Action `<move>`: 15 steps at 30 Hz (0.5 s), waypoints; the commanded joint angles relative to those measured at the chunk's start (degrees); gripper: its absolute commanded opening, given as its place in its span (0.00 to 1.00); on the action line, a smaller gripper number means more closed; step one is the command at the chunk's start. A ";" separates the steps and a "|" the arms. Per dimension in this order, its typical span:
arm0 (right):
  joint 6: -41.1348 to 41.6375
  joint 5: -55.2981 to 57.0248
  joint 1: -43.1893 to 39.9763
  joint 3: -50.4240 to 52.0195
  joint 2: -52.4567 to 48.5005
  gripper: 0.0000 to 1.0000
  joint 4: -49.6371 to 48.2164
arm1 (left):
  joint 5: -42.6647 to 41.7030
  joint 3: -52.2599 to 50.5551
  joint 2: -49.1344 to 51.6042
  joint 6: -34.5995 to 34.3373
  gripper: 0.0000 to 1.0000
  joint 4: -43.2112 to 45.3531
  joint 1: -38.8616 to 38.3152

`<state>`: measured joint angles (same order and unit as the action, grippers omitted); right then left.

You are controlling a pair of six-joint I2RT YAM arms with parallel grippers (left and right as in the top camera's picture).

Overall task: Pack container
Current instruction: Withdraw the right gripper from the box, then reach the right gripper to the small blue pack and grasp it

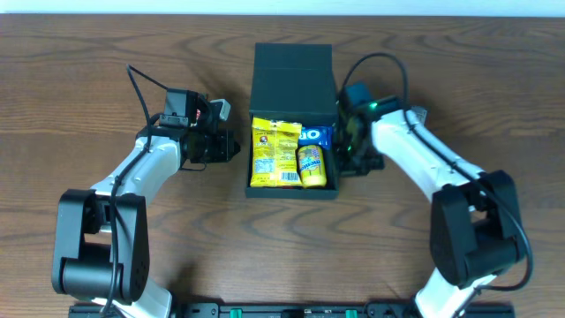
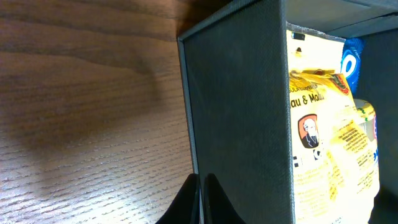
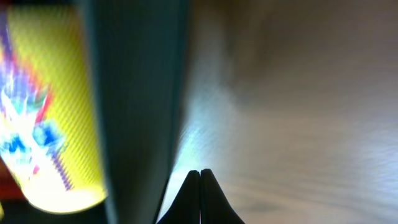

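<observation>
The wooden tabletop [image 1: 106, 62] carries one large thing, the dark teal-green container [image 1: 291, 193], which sits at its middle between the two arms. The flap lid [image 1: 291, 71] is thrown open toward the far edge. Inside, a yellow snack packet [image 1: 275, 155] fills the left half. A blue packet [image 1: 316, 135] lies at the back right, with a smaller yellow tub-like snack [image 1: 311, 166] in front of it. The left hand [image 1: 231, 146] is closed with nothing in it, its tips pointing at the container's left wall from just beside it. The right hand [image 1: 346, 152] is likewise closed and empty, close against the right wall. Its wrist view is blurred, so it may be touching the wall or only near it. The packing looks nearly done, and the likely step in hand is for the right hand to fetch the small packet lying on the table to the right of the box. To close the lid well after that, one closed hand should brace a side wall so the box cannot slide. The other should get behind the flap and sweep it forward in an even arc. The tall yellow packet should first be pressed below the rim, or it may catch the lid.
</observation>
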<state>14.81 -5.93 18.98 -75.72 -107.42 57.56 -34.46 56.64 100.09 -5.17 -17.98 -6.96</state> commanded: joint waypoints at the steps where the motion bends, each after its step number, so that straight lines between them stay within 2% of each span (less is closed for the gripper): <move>1: -0.48 4.96 -4.81 -4.22 0.92 0.02 -1.40 | 0.37 0.52 0.39 0.42 0.06 -0.17 -0.09; 7: 4.79 15.63 -15.96 -5.14 0.90 0.02 -7.41 | 0.35 0.52 0.39 -0.04 0.06 -1.44 -0.09; 15: 6.47 14.23 -25.09 -5.16 0.90 0.02 -14.34 | 0.33 0.52 0.39 -0.83 0.06 -4.72 -0.94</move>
<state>19.62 7.60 -5.28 -80.42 -107.39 43.59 -34.46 56.64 100.09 -5.43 -22.37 -7.35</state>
